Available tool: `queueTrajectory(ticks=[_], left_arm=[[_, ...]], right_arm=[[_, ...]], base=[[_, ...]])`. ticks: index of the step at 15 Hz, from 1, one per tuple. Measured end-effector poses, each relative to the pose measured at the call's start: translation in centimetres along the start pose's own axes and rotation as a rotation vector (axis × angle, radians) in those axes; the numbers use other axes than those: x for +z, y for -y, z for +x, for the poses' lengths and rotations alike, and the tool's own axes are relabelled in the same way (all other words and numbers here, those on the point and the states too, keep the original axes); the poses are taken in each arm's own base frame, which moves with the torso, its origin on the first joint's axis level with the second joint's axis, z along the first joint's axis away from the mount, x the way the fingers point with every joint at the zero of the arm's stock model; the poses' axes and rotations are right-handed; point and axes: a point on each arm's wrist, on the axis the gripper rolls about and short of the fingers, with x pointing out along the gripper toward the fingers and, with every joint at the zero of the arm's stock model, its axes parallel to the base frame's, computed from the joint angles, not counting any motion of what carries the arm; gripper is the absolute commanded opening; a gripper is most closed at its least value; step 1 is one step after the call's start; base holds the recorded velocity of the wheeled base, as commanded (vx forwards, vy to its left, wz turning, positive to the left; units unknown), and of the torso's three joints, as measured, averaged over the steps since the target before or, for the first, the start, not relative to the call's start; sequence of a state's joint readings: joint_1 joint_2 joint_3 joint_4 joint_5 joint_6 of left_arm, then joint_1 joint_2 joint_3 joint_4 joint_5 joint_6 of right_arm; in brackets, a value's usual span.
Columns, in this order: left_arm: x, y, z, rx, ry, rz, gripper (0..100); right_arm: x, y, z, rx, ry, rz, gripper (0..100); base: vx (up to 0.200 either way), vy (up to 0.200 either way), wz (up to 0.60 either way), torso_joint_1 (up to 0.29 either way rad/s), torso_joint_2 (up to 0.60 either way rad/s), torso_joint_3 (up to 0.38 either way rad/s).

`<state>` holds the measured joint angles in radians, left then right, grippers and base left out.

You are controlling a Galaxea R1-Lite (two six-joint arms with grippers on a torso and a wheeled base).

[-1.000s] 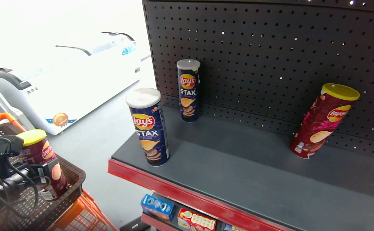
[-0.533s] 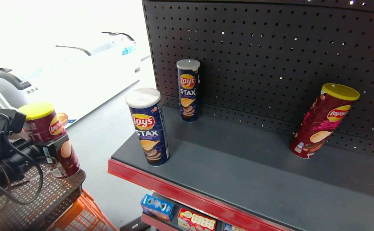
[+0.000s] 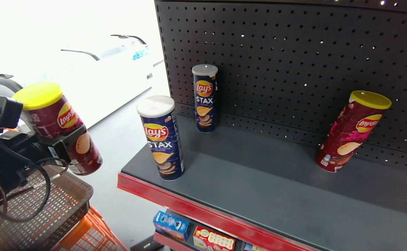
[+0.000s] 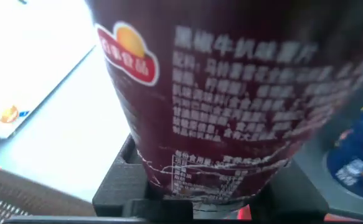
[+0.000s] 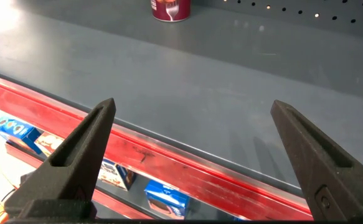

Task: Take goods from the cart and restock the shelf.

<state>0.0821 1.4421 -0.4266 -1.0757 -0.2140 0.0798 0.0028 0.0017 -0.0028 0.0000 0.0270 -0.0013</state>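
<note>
Tip-over risk at the shelf (image 3: 259, 181) edge.
Cart (image 3: 50, 202) lower left; red can (image 3: 57, 122) above it, tilted, clamped mid-body by left pincer (image 3: 67, 144). Swinging in could clip front blue can (image 3: 161, 139). Right pincer (image 5: 192, 106) wide open, empty.

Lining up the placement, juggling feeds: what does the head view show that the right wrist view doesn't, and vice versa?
Head view adds: the left gripper shut on a yellow-lidded maroon can above the cart basket, plus a front blue can and a back blue can standing on the shelf. Right wrist view adds: the right gripper, open, facing the shelf's red front edge. Both: the shelf, that red edge, the leaning maroon can, and boxes below.
</note>
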Motion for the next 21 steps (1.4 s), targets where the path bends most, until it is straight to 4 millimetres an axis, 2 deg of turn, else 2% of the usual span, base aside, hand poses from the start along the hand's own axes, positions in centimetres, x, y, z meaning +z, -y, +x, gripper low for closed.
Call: queueTrajectory(ticks=[2, 5, 9, 17, 21], left_arm=[[0.7, 0.8, -0.5, -0.033, 0.014, 0.000, 0], [0.9, 2.4, -1.7, -0.106, -0.063, -0.018, 0], [2.2, 4.4, -2.9, -0.188, -0.018, -0.020, 0], [1.9, 7.8, -6.0, -0.391, -0.011, -0.065, 0], [3.5, 9.1, -5.9, -0.470, 0.033, -0.083, 0]], right_arm=[[0.0, 0.0, 0.0, 0.000, 0.000, 0.000, 100], [0.0, 0.0, 0.0, 0.000, 0.000, 0.000, 100], [0.0, 0.0, 0.0, 0.000, 0.000, 0.000, 100], [0.0, 0.0, 0.0, 0.000, 0.000, 0.000, 100], [0.0, 0.0, 0.0, 0.000, 0.000, 0.000, 100]], base=[[0.000, 0.000, 0.00, 0.000, 0.00, 0.000], [0.000, 0.000, 0.00, 0.000, 0.00, 0.000], [0.000, 0.000, 0.00, 0.000, 0.00, 0.000], [0.000, 0.000, 0.00, 0.000, 0.00, 0.000], [0.000, 0.000, 0.00, 0.000, 0.00, 0.000]])
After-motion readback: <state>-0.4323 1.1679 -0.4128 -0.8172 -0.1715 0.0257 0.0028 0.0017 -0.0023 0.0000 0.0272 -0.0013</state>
